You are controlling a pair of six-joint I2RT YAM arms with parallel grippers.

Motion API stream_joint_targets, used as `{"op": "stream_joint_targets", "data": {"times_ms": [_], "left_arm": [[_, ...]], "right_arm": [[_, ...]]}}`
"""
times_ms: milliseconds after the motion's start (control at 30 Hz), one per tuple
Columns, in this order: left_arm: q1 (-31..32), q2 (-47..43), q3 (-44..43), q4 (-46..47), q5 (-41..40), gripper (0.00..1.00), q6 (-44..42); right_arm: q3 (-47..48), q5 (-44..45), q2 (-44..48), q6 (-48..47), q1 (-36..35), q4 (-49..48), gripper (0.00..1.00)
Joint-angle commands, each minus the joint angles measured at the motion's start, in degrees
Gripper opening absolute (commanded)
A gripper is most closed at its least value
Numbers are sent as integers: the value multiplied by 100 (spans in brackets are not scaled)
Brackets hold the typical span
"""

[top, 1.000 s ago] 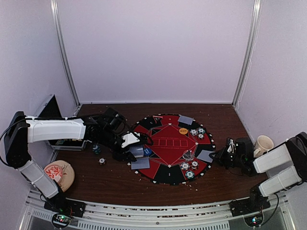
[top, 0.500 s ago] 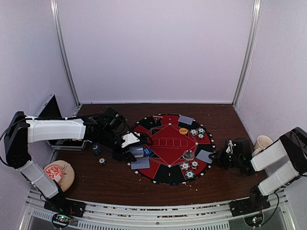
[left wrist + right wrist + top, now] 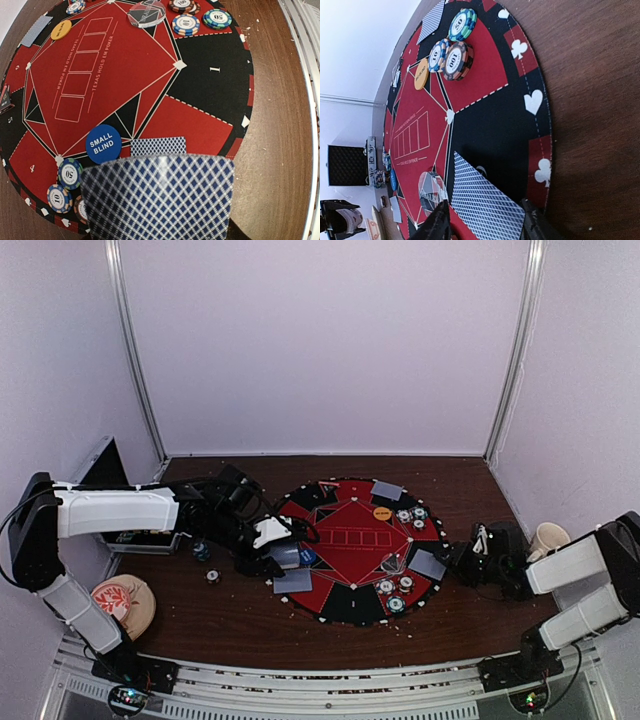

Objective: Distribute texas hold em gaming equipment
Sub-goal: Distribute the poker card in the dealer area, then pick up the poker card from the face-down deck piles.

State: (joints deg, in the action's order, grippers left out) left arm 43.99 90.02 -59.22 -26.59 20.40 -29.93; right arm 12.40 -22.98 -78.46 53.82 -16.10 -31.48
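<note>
Left fingers (image 3: 272, 552) clenched on a blue-diamond-backed playing card (image 3: 157, 200), over the left edge of the round red-and-black mat (image 3: 210, 95). A second card (image 3: 157, 146) lies flat there beside the blue disc (image 3: 103, 144) marked "SMALL BLIND". Right fingers (image 3: 439, 222) released, spread either side of a third card (image 3: 485, 200) at the mat's right edge. Mat print: "TEXAS HOLD EM POKER". Striped chips near that edge read 50 (image 3: 462, 24), 10 (image 3: 437, 54) and 100 (image 3: 456, 60). Open metal case (image 3: 105, 470) at the surface's left edge, contents too small to tell. Cream mug (image 3: 548, 538) at the right edge, inside not visible.
</note>
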Motion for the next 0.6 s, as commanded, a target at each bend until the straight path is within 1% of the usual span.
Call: {"op": "stream_joint_targets", "data": {"times_ms": [0,167,233,300,367,433,567], "left_arm": [[32,-39,60,215,60,53,-31],[35,-25,49,211,69,53,-39],[40,-18,42,215,69,53,-36],[40,-24,49,216,69,53,-34],[40,-23,49,216,65,53,-37],[41,-22,42,213,60,53,-35],[40,-20,34,216,37,53,-34]], "right_arm": [[177,531,643,-333,32,1106,51],[370,1043,1505,-663,19,2292,64],[453,1233,1808,-787,19,2640,71],[550,1310,2057,-911,22,2886,75],[618,1236,2241,-951,-34,2962,76],[688,1084,2333,-925,-236,2844,76],[1034,923,1973,-823,-1030,2392,77]]}}
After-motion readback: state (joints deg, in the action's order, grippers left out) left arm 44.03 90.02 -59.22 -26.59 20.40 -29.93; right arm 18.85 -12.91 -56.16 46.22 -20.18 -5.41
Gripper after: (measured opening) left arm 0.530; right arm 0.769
